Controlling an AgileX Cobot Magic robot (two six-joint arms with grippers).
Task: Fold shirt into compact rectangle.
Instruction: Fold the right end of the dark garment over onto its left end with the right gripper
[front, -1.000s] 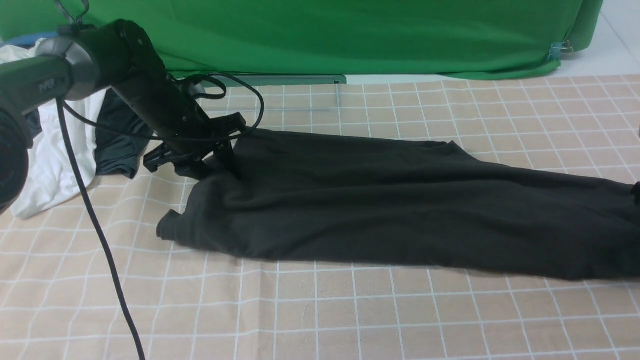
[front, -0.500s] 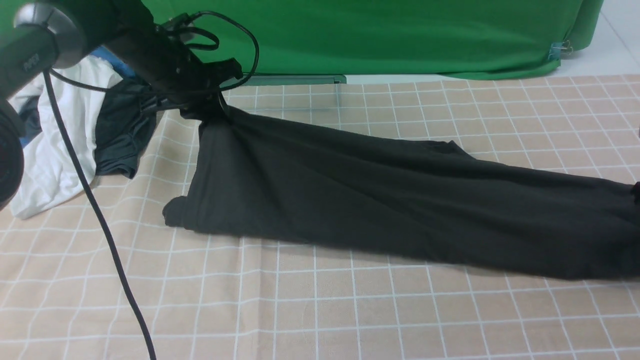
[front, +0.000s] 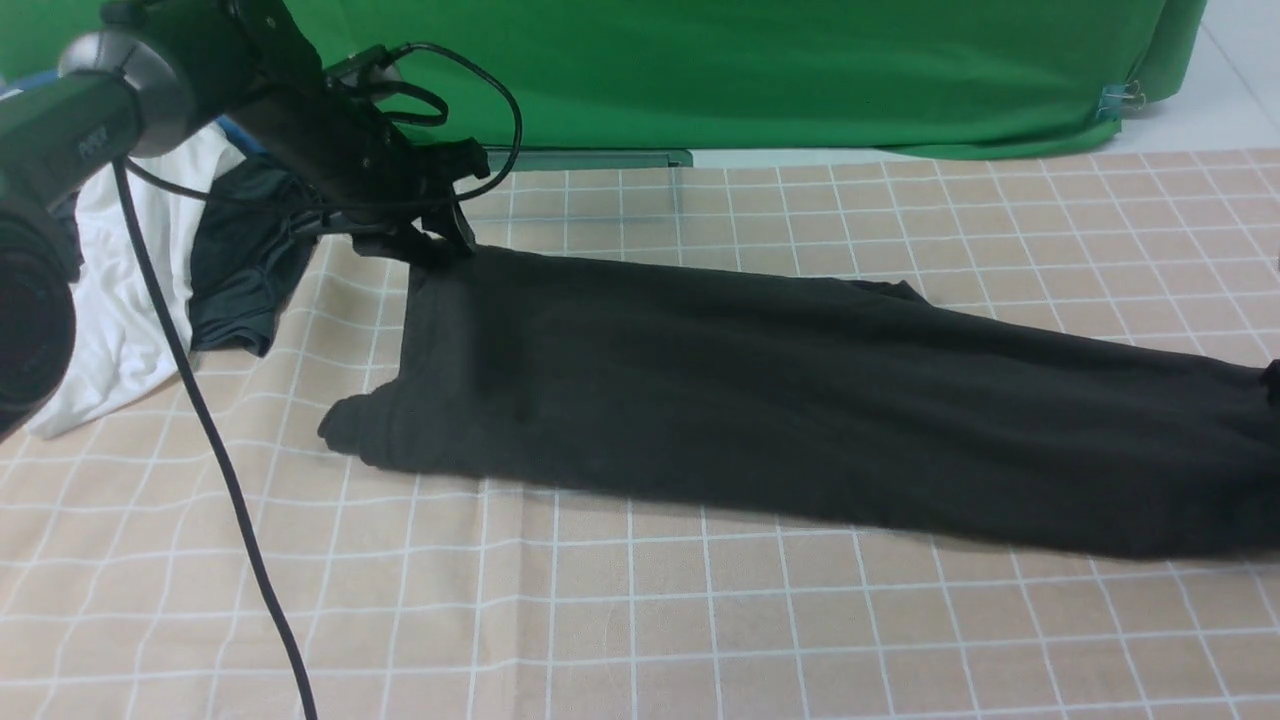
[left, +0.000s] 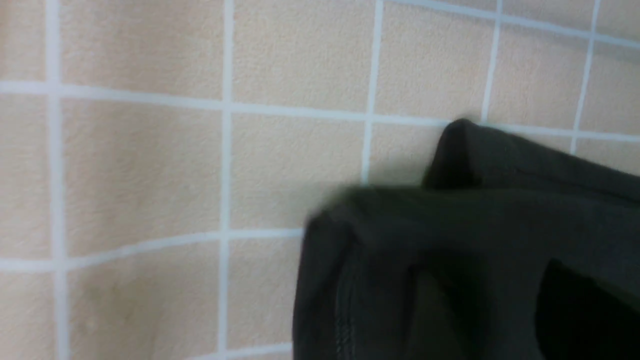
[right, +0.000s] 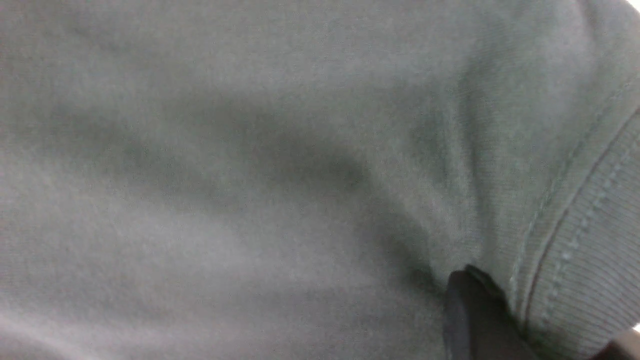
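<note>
While the shirt (front: 800, 400) lies across the checked tablecloth (front: 640, 620), green backdrop (front: 750, 70) behind, right gripper (right: 472, 317) pinching it, left gripper (front: 440, 238) open or closed unclear.

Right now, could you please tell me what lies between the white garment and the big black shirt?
In the front view, a smaller dark garment beside the white garment, then bare checked cloth up to the black shirt.

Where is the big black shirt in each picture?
Front view: the shirt stretches from left of the middle to the right edge.
Left wrist view: one corner lies on the checked cloth.
Right wrist view: it fills nearly the whole picture.
Shared landmark: the checked cloth, seen in front and left wrist views only.
</note>
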